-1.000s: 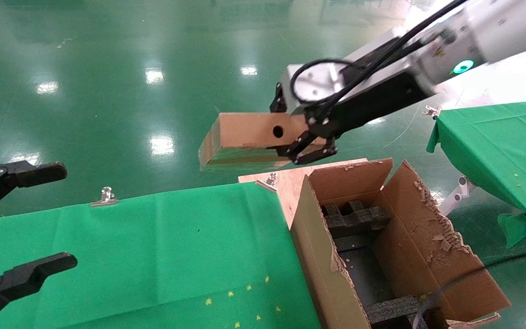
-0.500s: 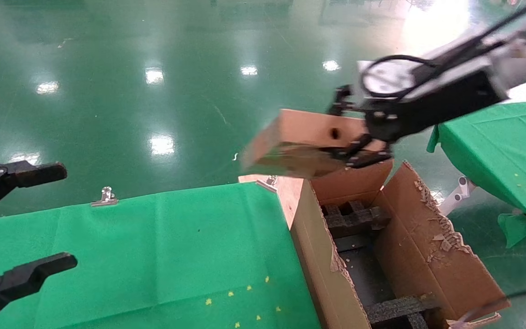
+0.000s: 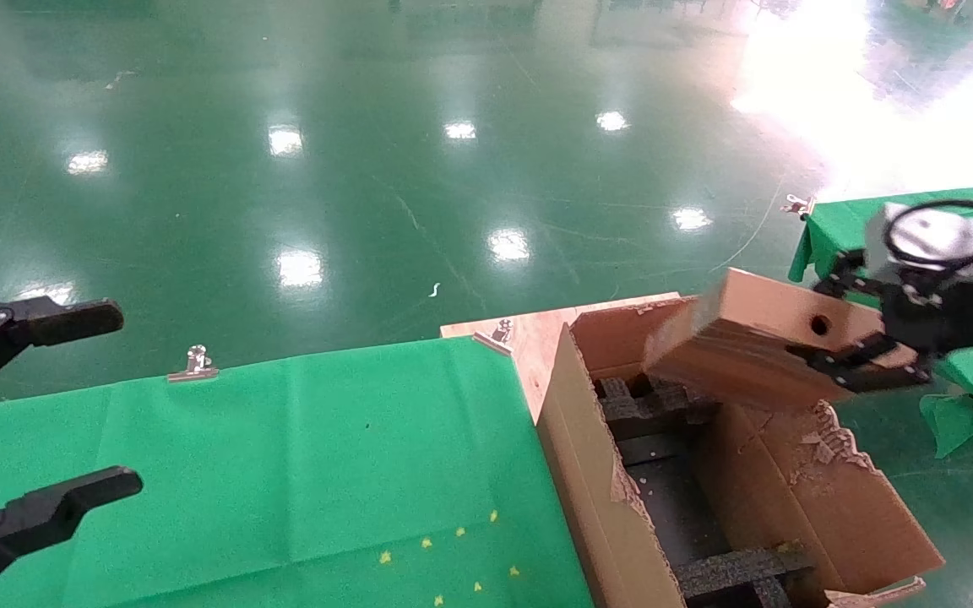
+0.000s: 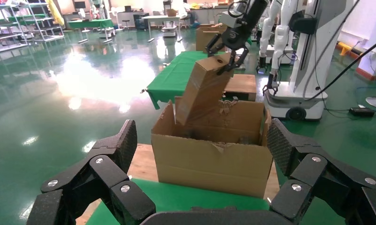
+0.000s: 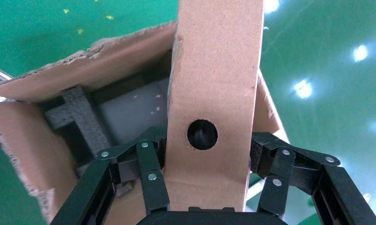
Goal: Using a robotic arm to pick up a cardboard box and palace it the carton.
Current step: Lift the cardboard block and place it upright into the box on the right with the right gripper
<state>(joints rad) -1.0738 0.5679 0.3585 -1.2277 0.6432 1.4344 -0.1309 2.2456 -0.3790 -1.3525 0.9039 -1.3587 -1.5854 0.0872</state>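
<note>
The right gripper [image 3: 862, 359] clamps the small flat brown cardboard box [image 3: 748, 342]. Its long axis tilts leftward over the large torn-flapped brown carton [image 3: 790, 490]. The left gripper [image 3: 39, 422] idles spread at near left.

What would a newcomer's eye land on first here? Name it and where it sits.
First, the cardboard box, held tilted in the air by the right gripper over the far end of the open carton. Next, the carton itself, with ragged torn flaps and black foam dividers inside, standing at the right end of the green cloth table. The left gripper hangs open at the table's left edge.
</note>
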